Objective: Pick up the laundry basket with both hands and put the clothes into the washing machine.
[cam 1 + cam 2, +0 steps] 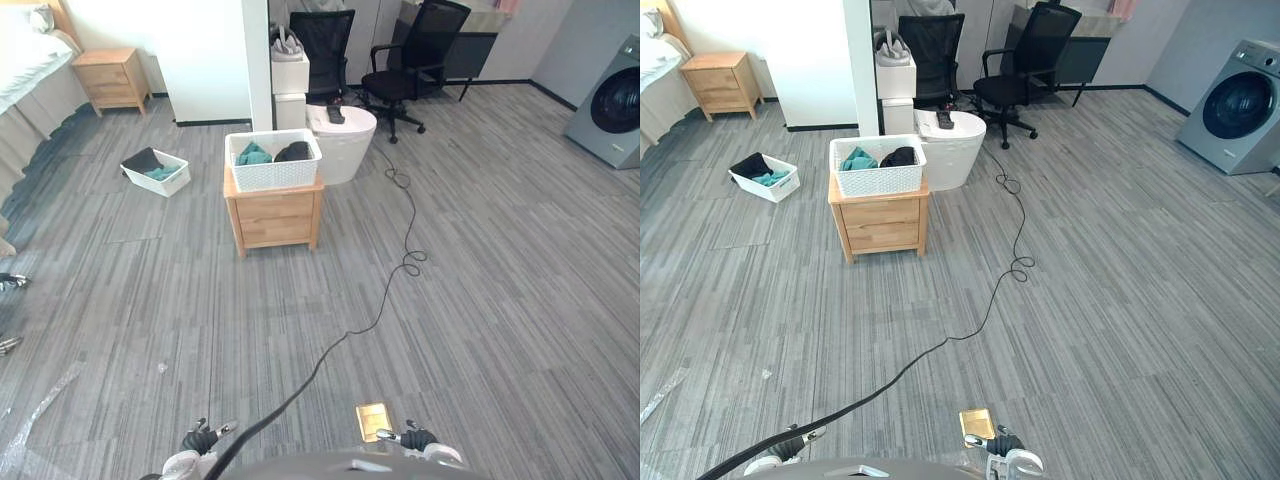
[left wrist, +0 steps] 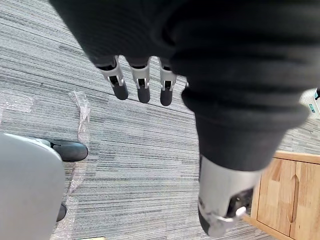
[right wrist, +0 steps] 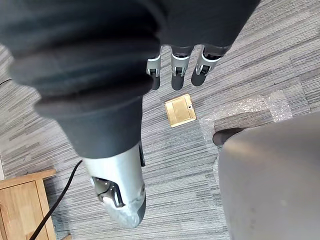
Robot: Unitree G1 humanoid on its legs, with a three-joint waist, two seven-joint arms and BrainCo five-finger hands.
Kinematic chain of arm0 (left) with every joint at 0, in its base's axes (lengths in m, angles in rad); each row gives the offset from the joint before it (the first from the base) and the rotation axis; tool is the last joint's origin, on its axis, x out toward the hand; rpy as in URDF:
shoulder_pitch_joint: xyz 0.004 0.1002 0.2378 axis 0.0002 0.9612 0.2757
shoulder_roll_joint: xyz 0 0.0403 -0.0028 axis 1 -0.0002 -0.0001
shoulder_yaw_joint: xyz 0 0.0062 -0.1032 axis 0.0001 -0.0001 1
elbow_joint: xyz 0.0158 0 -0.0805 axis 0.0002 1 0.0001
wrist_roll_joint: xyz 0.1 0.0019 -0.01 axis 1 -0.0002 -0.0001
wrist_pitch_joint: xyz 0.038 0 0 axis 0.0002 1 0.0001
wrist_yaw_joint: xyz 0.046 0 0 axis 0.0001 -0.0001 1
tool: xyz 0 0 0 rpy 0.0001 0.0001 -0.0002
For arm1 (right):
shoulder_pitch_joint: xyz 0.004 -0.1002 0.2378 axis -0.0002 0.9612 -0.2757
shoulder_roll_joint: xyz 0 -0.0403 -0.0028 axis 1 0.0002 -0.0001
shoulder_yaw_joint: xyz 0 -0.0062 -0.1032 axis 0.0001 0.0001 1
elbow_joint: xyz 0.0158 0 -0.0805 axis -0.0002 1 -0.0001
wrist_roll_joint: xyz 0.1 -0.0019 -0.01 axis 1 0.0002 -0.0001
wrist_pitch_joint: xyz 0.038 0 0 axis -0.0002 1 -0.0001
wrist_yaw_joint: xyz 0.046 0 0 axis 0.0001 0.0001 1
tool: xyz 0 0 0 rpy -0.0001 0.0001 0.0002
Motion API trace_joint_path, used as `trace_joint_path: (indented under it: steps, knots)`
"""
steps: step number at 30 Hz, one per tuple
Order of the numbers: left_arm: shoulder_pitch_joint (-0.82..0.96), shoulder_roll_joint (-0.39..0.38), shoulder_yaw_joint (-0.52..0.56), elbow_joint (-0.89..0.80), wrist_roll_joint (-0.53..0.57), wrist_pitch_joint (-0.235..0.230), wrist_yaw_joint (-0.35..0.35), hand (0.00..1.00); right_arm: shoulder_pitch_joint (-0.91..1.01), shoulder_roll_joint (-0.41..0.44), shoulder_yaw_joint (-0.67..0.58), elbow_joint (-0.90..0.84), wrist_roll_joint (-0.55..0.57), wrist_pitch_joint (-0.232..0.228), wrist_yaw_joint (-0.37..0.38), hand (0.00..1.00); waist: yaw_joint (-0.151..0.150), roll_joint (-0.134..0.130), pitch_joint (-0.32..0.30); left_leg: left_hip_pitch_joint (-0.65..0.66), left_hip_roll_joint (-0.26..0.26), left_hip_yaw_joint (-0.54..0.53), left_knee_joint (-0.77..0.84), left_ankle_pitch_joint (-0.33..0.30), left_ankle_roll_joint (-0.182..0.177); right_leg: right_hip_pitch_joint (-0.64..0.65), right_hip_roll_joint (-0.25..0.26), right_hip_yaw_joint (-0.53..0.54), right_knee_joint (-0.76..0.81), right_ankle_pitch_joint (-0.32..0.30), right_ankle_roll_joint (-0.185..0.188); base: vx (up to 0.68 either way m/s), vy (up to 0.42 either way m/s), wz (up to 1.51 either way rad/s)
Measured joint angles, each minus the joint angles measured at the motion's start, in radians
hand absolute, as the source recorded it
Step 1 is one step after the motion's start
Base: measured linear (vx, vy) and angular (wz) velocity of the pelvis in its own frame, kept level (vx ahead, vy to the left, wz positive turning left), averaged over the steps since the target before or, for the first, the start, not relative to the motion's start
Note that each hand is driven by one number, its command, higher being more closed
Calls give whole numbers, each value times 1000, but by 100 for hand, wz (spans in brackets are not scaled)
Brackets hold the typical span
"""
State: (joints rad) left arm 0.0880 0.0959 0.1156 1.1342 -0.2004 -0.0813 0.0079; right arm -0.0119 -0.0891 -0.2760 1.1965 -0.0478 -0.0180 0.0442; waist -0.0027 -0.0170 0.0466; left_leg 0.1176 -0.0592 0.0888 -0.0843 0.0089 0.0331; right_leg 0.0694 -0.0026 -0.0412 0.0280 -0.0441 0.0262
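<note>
A white laundry basket [image 1: 273,160] holding teal and dark clothes stands on a low wooden cabinet [image 1: 274,215] in the middle of the room, well ahead of me. The grey washing machine [image 1: 1235,95] with its dark round door stands at the far right wall. My left hand [image 2: 142,85] hangs low at my side over bare floor, fingers straight and holding nothing. My right hand [image 3: 175,65] hangs the same way on the other side, open above a brass floor plate [image 3: 180,110]. Both hands are far from the basket.
A smaller white bin [image 1: 156,171] with clothes lies on the floor left of the cabinet. Behind the cabinet are a white toilet and two black office chairs [image 1: 410,60]. A bed [image 1: 25,60] and a nightstand [image 1: 110,78] stand at the far left.
</note>
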Motion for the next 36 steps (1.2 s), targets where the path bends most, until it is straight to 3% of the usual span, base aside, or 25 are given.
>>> trace_joint_path:
  steps: [12,28,36]
  knots:
    - [-18,3,-9,18,67,-4,1,0,4,0,-23,-1,1,-1,0,0,-3,-2,1,-11,0,-7,-1,3,2,7,0,-13,-29,11,-4,18,-9,2]
    - [-18,2,-7,18,67,-4,1,0,1,0,0,-2,2,-6,0,0,-3,-1,6,-2,1,11,-1,0,-2,19,2,1,-36,13,-1,-22,-12,-3]
    - [-27,4,1,17,52,-6,1,0,-25,-3,62,-3,1,-3,0,0,2,-4,25,-37,-1,47,-1,-12,2,-44,1,37,-2,6,13,-26,-6,-14]
